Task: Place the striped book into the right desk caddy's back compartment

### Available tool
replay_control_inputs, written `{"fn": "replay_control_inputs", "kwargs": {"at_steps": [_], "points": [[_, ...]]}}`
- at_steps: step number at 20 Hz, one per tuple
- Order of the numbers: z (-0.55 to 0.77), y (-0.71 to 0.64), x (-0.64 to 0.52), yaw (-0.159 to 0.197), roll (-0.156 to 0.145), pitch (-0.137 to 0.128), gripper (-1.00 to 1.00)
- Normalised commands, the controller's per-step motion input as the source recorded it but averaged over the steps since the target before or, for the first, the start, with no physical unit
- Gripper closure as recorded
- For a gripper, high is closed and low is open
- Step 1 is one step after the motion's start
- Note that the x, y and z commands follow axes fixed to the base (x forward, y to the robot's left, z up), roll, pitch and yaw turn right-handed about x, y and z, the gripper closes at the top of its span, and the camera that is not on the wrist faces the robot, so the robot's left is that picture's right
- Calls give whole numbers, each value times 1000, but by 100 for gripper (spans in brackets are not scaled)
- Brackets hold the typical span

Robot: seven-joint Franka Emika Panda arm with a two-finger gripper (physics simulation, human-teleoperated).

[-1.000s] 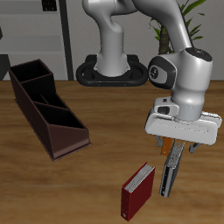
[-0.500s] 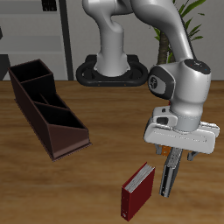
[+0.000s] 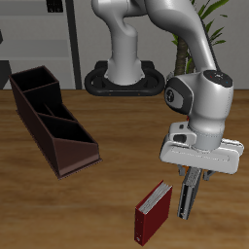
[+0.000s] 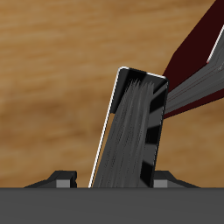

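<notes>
1. Exterior view: the gripper [image 3: 192, 173] hangs directly over the striped book [image 3: 188, 197], which stands on edge near the table's [image 3: 97, 209] front edge, just beside the red book [image 3: 152, 212]. Whether the fingers clamp the striped book cannot be told.
2. Exterior view: the left desk caddy [image 3: 53, 119] lies well apart; its back compartment [image 3: 33, 83] holds nothing.
3. Wrist view: the striped book [image 4: 129, 131] stands between the fingers; contact cannot be told. The red book [image 4: 197, 48] lies beyond it.

Red book [image 3: 153, 210] lies on the wooden table [image 3: 88, 204]; potted plant [image 3: 181, 37] stands behind
</notes>
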Motion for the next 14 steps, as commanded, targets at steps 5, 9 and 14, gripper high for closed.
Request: {"fn": "replay_control_inputs", "kwargs": {"at_steps": [5,9,14], "points": [[5,13,-1,-1,11,-5,100],[130,108,-3,13,25,-25,100],[212,91,-68,30,17,-47,100]]}}
